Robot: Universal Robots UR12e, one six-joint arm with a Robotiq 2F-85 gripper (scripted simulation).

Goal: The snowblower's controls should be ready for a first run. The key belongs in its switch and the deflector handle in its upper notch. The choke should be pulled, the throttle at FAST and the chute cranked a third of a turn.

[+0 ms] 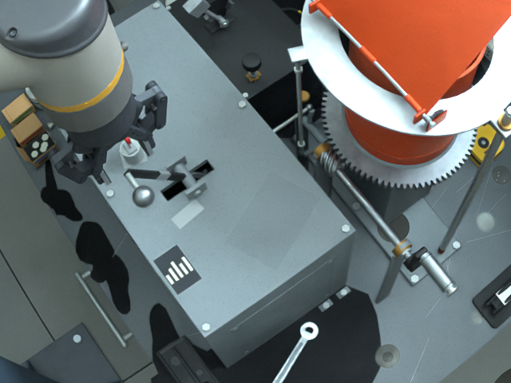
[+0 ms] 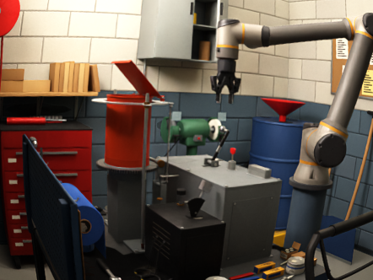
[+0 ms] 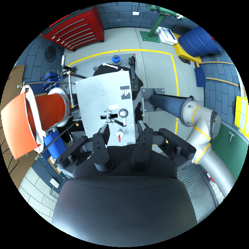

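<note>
The red key stands in its grey switch at the back end of the grey engine housing, straight below my gripper, which hangs high above it, open and empty. Next to the switch the throttle lever with its steel ball knob leans out of a slot. The black choke knob sits on the dark panel beyond. The orange chute stands on a toothed ring, its crank handle at the end of a long shaft.
A blue drum with a red funnel stands behind the housing, beside my arm's base. A red tool chest lines the left wall. A wrench lies on the floor in front of the housing.
</note>
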